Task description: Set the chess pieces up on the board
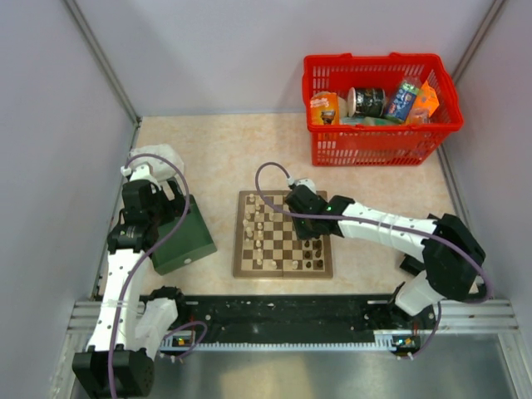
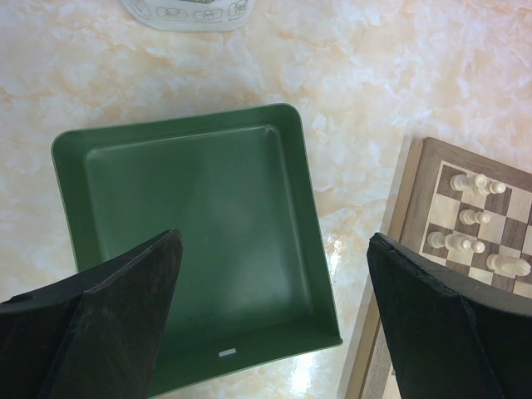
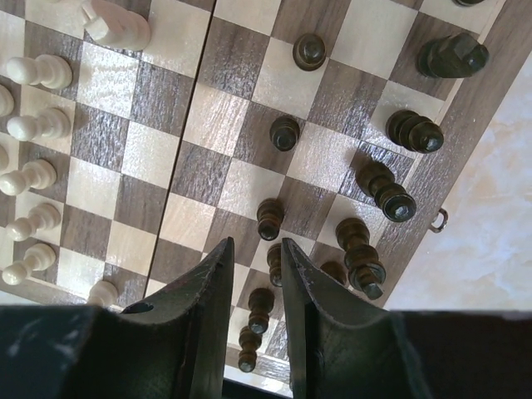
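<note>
The board (image 1: 283, 273) lies mid-table, with cream chess pieces (image 3: 33, 125) standing along its left side and dark brown pieces (image 3: 382, 187) along its right. My right gripper (image 3: 256, 243) hovers over the dark pieces near the board's right edge (image 1: 309, 235). Its jaws stand a narrow gap apart with nothing clamped between them. Three dark pawns (image 3: 259, 309) show on the board through that gap. My left gripper (image 2: 274, 241) hangs wide open and empty above the dark green box (image 2: 199, 241), left of the board (image 2: 416, 191).
The green box (image 1: 187, 241) is empty and sits close to the board's left edge. A red basket (image 1: 378, 108) with cans and packets stands at the back right. A white object (image 2: 189, 12) lies beyond the box. Walls close in both sides.
</note>
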